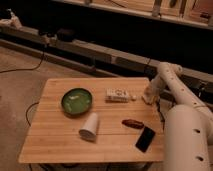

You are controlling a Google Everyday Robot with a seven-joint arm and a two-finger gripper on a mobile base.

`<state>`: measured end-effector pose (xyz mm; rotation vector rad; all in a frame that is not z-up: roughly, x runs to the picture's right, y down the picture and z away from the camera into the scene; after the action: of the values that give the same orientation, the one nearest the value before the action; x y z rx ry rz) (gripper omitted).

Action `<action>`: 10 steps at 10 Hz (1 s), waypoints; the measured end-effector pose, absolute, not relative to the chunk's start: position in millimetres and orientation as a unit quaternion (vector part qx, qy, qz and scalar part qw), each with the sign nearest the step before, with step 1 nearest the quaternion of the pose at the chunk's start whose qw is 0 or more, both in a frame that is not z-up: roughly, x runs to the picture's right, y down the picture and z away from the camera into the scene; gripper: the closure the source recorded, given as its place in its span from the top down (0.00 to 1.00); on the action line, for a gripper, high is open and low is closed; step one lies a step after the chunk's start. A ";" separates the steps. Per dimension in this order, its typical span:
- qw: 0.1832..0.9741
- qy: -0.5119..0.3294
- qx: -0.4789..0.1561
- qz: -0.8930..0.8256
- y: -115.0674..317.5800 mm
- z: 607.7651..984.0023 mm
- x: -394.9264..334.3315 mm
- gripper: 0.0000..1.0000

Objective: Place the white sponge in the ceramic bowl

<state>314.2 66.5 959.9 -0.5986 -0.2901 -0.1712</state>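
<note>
**Sponge under my gripper, bowl at the other end**

My gripper (149, 93) hung at the tabletop (55, 135) edge nearest my base, on the end of my white arm, which bent down from a raised elbow. The sponge (147, 99) lay right beneath it, a small, pale, soft-looking patch on the wood. It blended into the gripper, so I could not tell whether I touched it. I also could not tell whether the gripper was apart, together or clamped on it. The sponge looked roughly square, with no long axis I could make out.

The bowl (76, 101) sat well apart from it, across the tabletop toward the opposite end. It was round and shallow, with a dark green glazed rim and a paler, empty inside. I judged that the carry would have to cross most of the tabletop. The box (117, 95), flat, white and printed, lay between gripper and bowl, close to the straight line, so I would need to pass above it.

Nearer the front lay a tapered white paper cup (90, 127) on its side, a reddish-brown oblong (132, 123) and a flat black slab (145, 139). The tabletop was pale planked wood.
</note>
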 end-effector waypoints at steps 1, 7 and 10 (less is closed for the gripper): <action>0.942 -0.149 -0.289 -0.087 61.4 955.8 312.1 0.00; 0.942 -0.237 -0.206 -0.117 -20.3 857.2 249.1 0.00; 0.929 -0.287 -0.178 -0.153 -34.7 804.2 198.9 0.00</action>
<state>198.9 -34.7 804.2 -0.3644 -0.5886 -0.3140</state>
